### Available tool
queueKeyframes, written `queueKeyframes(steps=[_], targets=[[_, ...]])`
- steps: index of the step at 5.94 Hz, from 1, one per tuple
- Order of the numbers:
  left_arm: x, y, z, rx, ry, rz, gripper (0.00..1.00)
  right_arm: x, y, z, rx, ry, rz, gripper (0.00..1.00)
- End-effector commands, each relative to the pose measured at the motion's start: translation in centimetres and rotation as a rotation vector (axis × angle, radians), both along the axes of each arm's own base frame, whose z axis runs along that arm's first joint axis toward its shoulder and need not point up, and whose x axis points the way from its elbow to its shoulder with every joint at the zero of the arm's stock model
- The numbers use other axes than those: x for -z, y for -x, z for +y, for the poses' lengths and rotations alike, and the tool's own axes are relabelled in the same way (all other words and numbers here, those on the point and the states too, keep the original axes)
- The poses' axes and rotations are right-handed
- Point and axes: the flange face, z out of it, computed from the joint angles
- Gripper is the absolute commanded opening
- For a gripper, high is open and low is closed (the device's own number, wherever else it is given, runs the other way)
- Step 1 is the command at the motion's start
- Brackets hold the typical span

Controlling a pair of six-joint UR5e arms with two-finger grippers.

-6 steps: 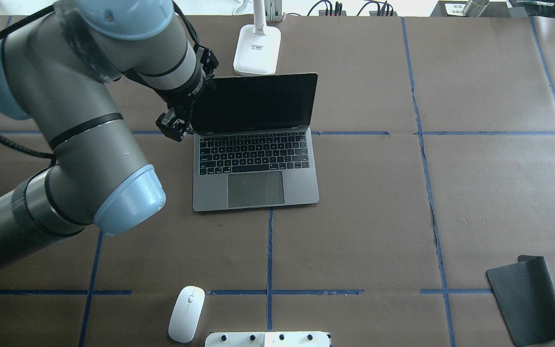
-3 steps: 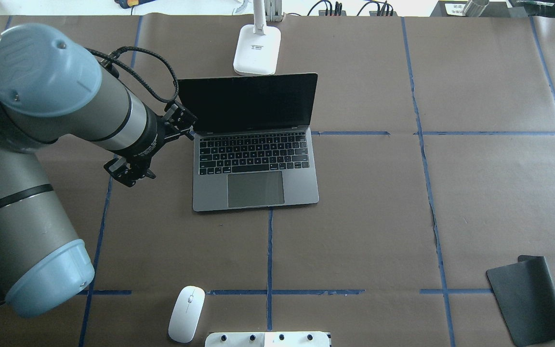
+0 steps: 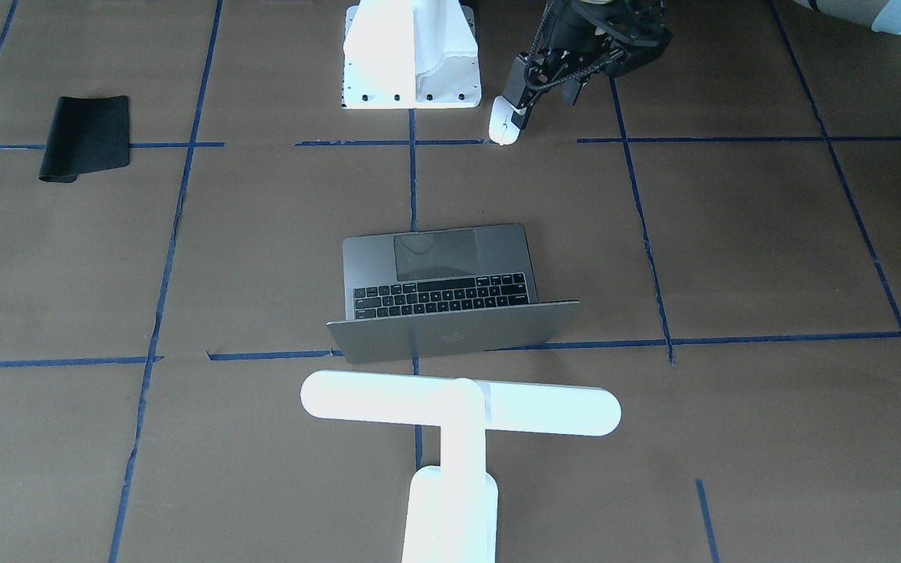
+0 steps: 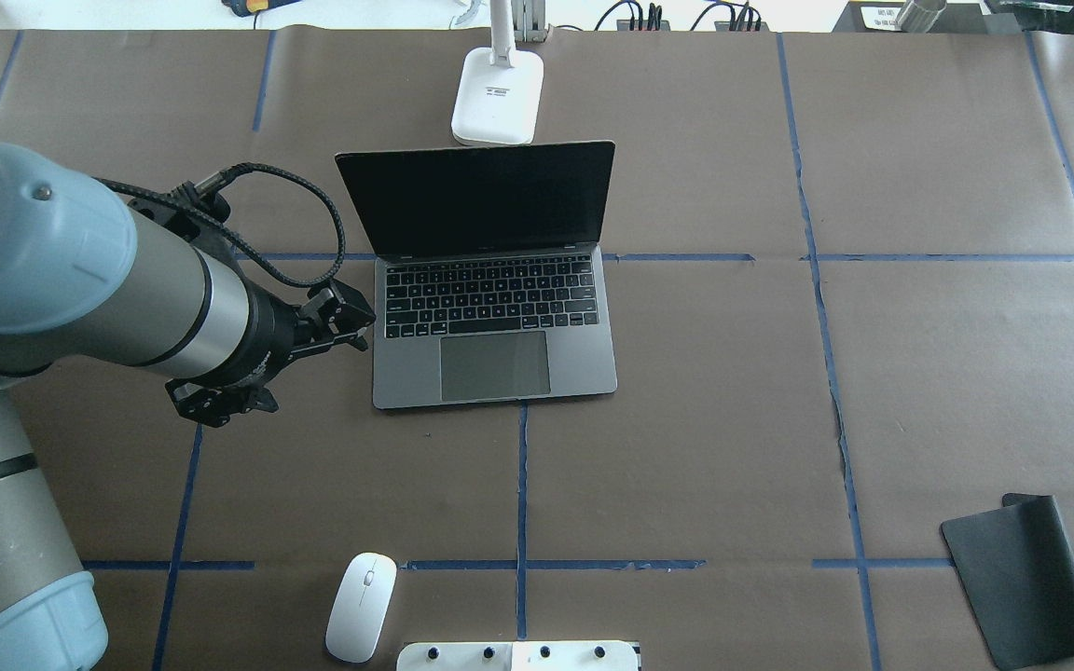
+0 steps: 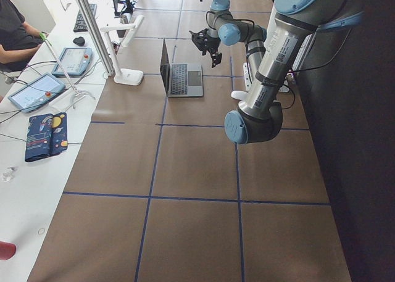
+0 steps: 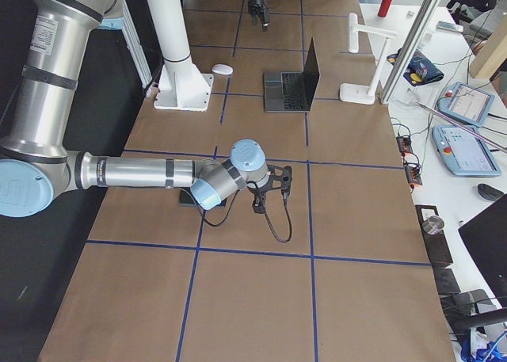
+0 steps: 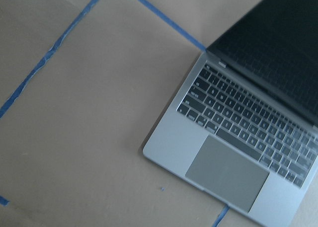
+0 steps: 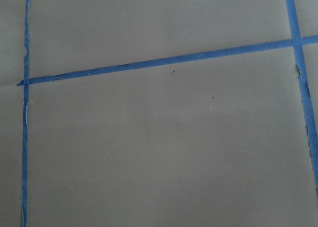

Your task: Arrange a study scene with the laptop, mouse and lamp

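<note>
Nearest the robot on the tabletop (image 4: 705, 447), one mouse (image 4: 362, 606) lies beside one pedestal block (image 4: 518, 656), which is cut off by the frame. One black mat (image 4: 1022, 578) lies well to the right. The left fingers (image 4: 197, 405) hang spread and empty just left of one open laptop (image 4: 495, 317). Farthest stands one lamp (image 3: 458, 407). The right fingers (image 6: 258, 203) are wide open.

A black mat (image 4: 1022, 578), one edge curled, lies near right on the brown table (image 4: 705, 438) gridded with blue tape (image 4: 522, 485), well apart from the white bolted pedestal (image 4: 462, 657).
</note>
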Motion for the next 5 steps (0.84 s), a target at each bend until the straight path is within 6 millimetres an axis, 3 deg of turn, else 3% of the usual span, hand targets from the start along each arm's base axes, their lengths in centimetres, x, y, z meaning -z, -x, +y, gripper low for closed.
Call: queueKeyframes(steps=[1,2,3,5], targets=[[-0.2,-1.2,2.1,-0.055,-0.013,0.002,1.0,1.6,3.8,5.2,0.047,0.068,0.008,1.0],[0.1,-1.1,2.3,-0.058,-0.016,0.009,1.0,1.3,7.0,7.5,0.085,0.095,0.007,1.0],[0.2,-1.0,2.3,-0.058,-0.019,0.013,1.0,-0.1,8.4,10.5,0.117,0.068,0.058,1.0],[0.3,-0.9,2.4,-0.058,-0.02,0.015,1.0,-1.6,9.7,12.9,0.204,0.09,0.093,1.0]])
